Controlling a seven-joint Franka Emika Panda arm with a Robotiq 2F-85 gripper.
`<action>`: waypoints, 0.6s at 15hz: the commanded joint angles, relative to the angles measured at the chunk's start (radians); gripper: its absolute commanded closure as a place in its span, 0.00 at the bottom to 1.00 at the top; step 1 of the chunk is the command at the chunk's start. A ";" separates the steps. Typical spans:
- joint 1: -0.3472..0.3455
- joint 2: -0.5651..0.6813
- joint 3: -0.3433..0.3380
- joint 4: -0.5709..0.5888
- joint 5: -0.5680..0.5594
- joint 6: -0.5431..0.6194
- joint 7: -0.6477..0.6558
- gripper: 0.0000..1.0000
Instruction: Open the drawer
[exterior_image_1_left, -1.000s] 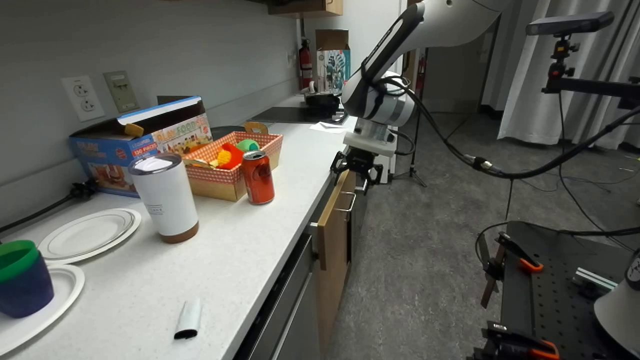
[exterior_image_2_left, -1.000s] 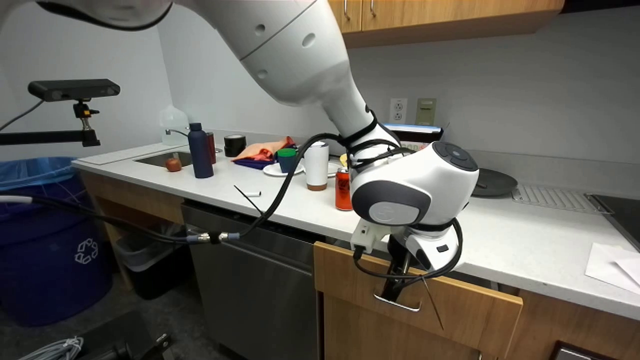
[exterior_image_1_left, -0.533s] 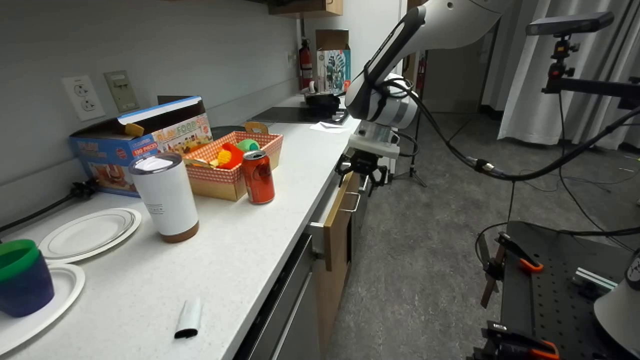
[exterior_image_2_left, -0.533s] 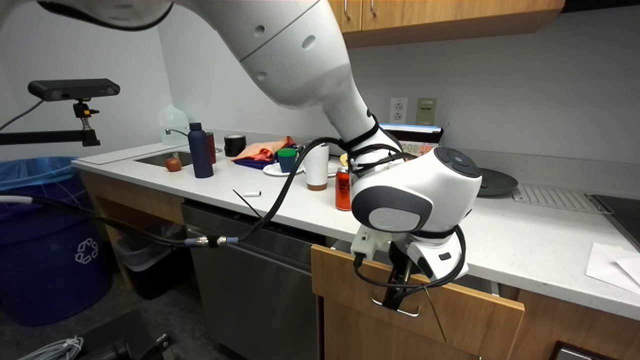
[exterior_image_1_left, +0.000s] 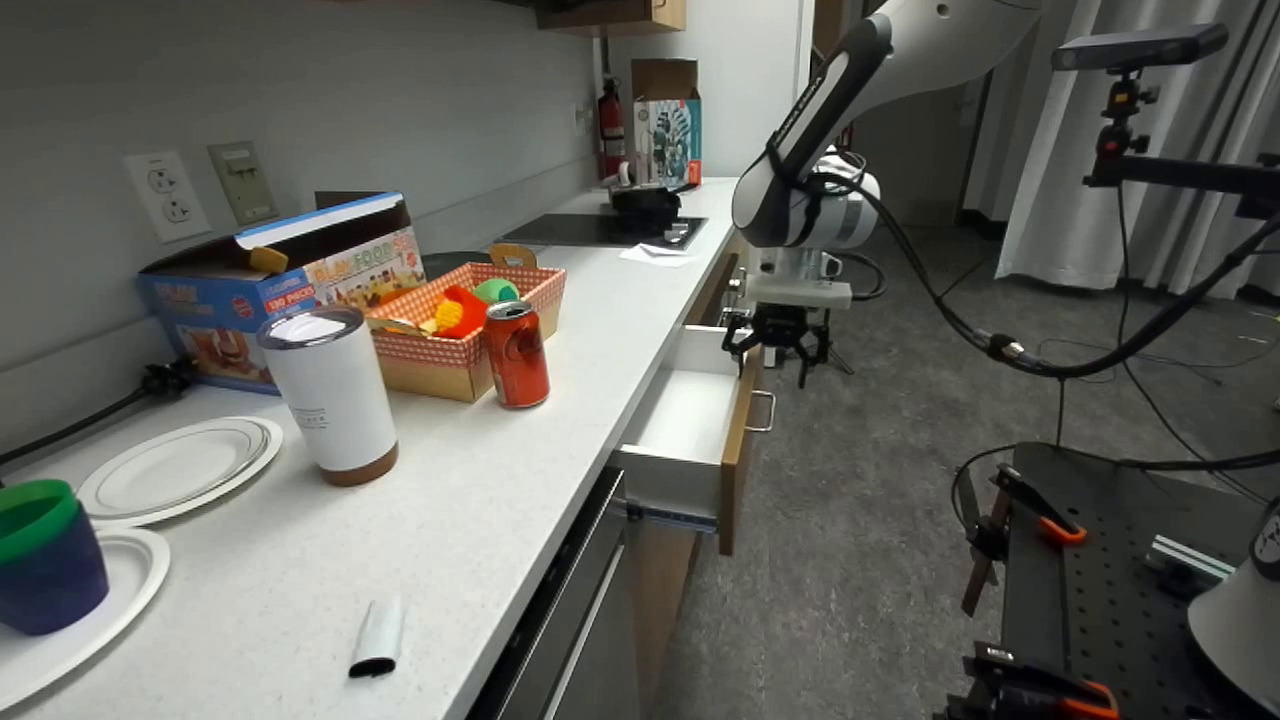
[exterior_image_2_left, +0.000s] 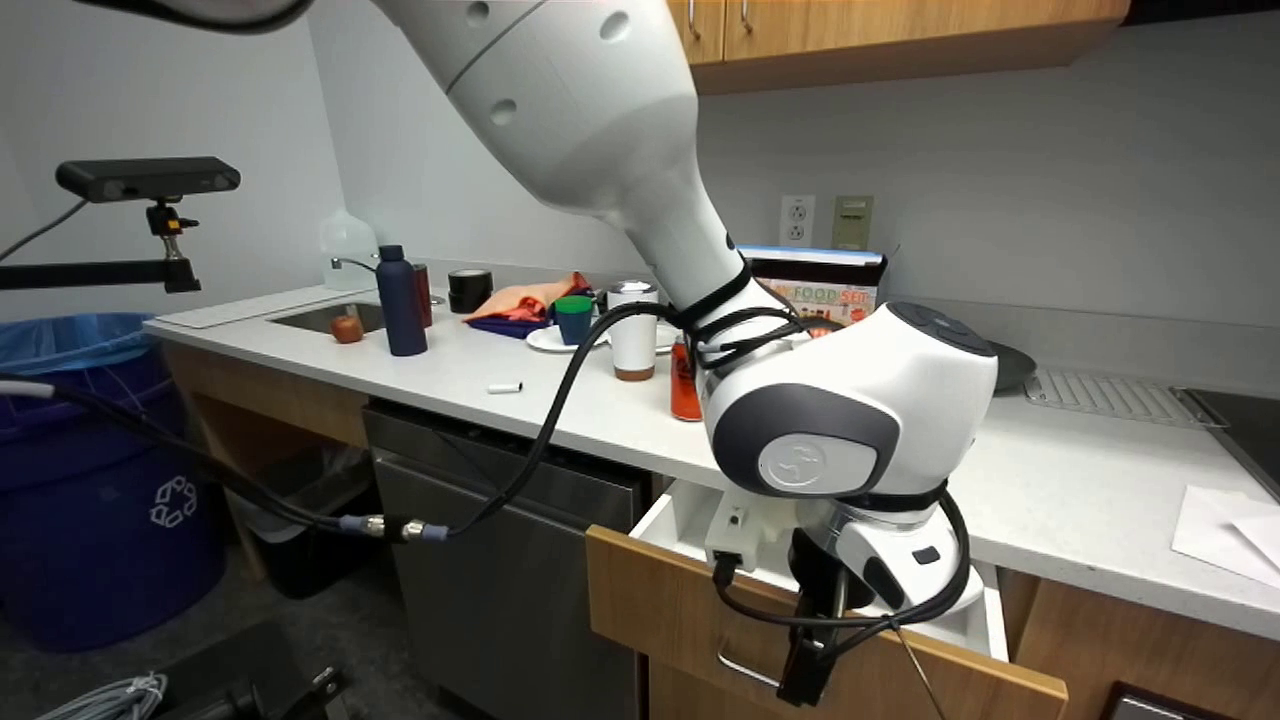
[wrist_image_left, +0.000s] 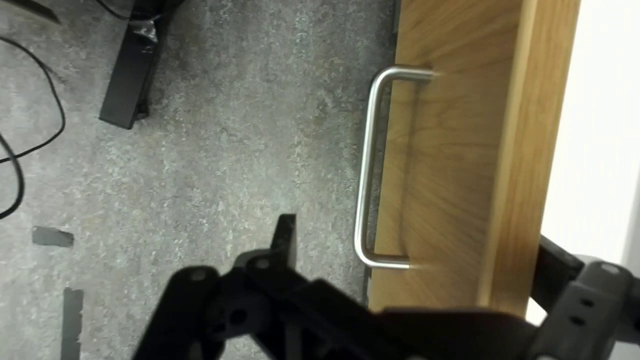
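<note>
The drawer (exterior_image_1_left: 738, 470) stands pulled out, with its tan wood front and white inside visible in both exterior views (exterior_image_2_left: 670, 600). In the wrist view the drawer front (wrist_image_left: 450, 165) runs down the right, with its slim metal bar handle (wrist_image_left: 367, 165) to the left. My gripper (wrist_image_left: 420, 237) is open and straddles the top edge of the front. One finger is inside the drawer, close behind the front; whether it touches is unclear. The other finger is outside, apart from the handle. In an exterior view the gripper (exterior_image_1_left: 772, 365) sits at the drawer's far half.
The white counter (exterior_image_1_left: 480, 520) above carries a red can (exterior_image_1_left: 516, 355), a white tumbler (exterior_image_1_left: 330, 400) and a checked basket (exterior_image_1_left: 430, 375). A grey dishwasher (exterior_image_2_left: 500, 590) stands beside the drawer. A black cart (exterior_image_1_left: 1130, 560) with clamps stands across the floor. A cable hangs from the arm.
The drawer has slid farther out from under the counter, showing much more of its white inside. My gripper has moved with it, away from the counter, staying open over the front.
</note>
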 joint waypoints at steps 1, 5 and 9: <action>0.024 -0.044 -0.086 -0.070 -0.145 -0.035 0.084 0.00; 0.017 -0.063 -0.152 -0.098 -0.273 -0.105 0.147 0.00; 0.004 -0.083 -0.201 -0.142 -0.352 -0.132 0.171 0.00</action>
